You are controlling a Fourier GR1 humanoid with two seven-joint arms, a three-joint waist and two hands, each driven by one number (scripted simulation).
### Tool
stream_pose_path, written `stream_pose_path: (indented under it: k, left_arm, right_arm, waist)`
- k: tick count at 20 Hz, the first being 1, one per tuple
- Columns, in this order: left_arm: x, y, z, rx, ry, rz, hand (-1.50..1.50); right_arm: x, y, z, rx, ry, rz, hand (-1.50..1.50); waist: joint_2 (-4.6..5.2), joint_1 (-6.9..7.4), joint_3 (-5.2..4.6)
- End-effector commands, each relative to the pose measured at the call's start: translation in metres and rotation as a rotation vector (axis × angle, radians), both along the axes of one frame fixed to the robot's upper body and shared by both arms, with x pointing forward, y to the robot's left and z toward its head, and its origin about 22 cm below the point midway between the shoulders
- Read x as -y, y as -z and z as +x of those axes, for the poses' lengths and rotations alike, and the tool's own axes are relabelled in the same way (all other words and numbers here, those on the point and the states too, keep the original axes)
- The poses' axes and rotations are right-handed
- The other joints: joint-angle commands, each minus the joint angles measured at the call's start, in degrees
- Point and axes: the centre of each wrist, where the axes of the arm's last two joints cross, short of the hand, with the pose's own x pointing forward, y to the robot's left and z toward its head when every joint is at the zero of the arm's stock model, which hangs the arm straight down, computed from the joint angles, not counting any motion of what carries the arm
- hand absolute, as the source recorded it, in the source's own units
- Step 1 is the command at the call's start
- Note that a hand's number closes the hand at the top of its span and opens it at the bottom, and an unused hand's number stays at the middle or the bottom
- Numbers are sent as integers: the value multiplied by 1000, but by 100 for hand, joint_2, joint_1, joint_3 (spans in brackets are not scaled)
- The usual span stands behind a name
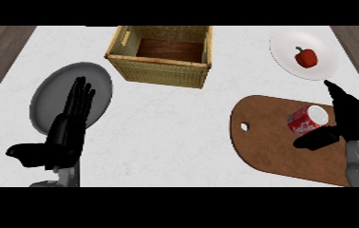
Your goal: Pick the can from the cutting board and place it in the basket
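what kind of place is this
Most likely a kitchen counter: a pale marbled counter top bears a wooden cutting board with a red can on it, a white plate holding a red pepper, and a wicker basket.

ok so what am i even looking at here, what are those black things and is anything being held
This is one view from the robot's head, looking steeply down at a kitchen counter. The black things are its two hands on grey forearms. The left hand rests open, fingers straight, over a grey plate. The right hand is open beside a red can standing on a brown cutting board; finger and thumb flank it, but nothing is held yet. Farther back are a wicker basket and a white plate with a red pepper.
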Motion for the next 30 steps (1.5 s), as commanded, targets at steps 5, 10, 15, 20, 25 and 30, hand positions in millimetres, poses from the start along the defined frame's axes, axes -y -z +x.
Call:
stream_pose_path:
  k: [5,10,15,20,25,30]
  left_arm:
    - [8,-3,16,1,5,-29,0]
    - [12,-6,3,4,-2,-12,0]
    - [8,-8,6,3,5,-7,0]
    - [-5,-13,2,-5,-4,0,0]
    - [25,14,-2,-10,3,-10,0]
    - [13,-4,1,-23,7,-7,0]
  right_arm:
    - [4,1,4,-59,8,12,-150]
    - [-20,24,18,-55,5,15,-150]
    - [-21,56,16,-77,-6,13,-150]
    - [0,43,-1,-58,27,24,-150]
    - [-3,44,20,-70,34,30,-150]
    - [20,68,2,-138,-118,-22,150]
  waist:
    - [3,-10,0]
    - [5,19,1]
    - [4,13,1]
    - [-4,-7,1]
    - [1,-4,0]
    - [0,-12,2]
